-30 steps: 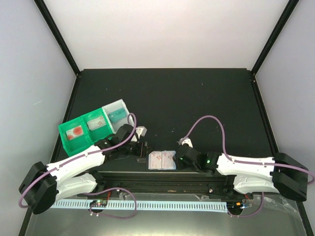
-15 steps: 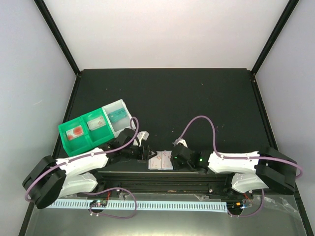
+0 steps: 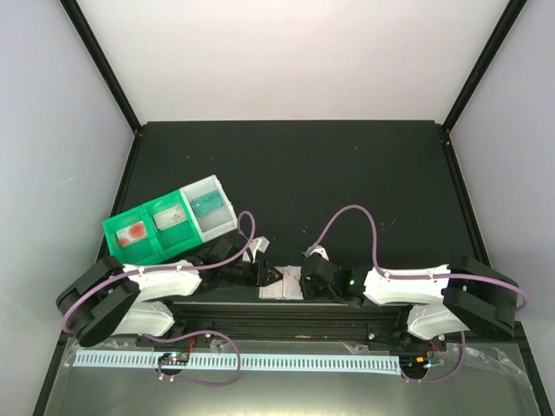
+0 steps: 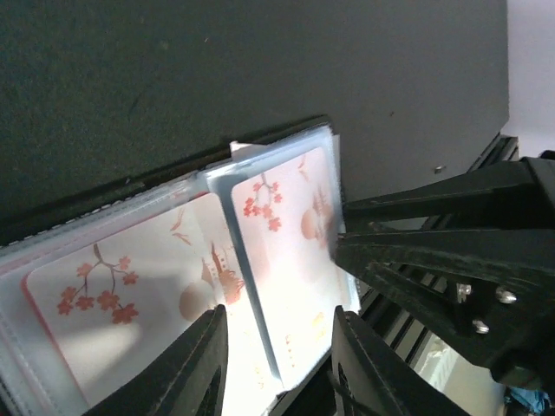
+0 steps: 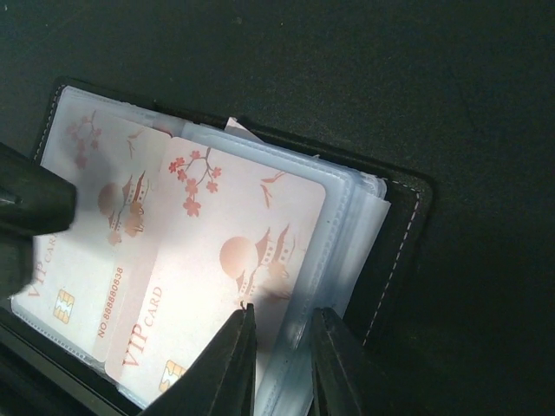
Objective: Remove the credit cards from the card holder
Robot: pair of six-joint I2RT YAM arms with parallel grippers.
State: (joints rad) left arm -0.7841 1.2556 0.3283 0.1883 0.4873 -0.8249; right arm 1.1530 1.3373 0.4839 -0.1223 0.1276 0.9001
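The card holder [image 3: 282, 283] lies open at the table's near edge, between both grippers. Its clear sleeves hold pale credit cards printed with pink blossoms [image 5: 225, 251] [image 4: 130, 286]. My left gripper [image 4: 279, 347] hangs open over the holder [image 4: 247, 277], its fingers straddling the middle fold. My right gripper [image 5: 282, 334] stands at the holder's right page, jaws a narrow gap apart over the right edge of a VIP card and its sleeve. The holder's dark stitched cover [image 5: 399, 234] shows past the sleeves. Each wrist view catches the other gripper's dark fingers [image 4: 416, 251].
A green-and-clear compartment tray [image 3: 169, 225] sits left of the holder, behind the left arm. The black rail of the arm mount [image 3: 286, 316] runs just in front of the holder. Dark table [image 3: 347, 182] stretches behind.
Both grippers have closed in on the card holder from either side and their jaws have narrowed, the right more than the left. The left arm has shifted to the right.
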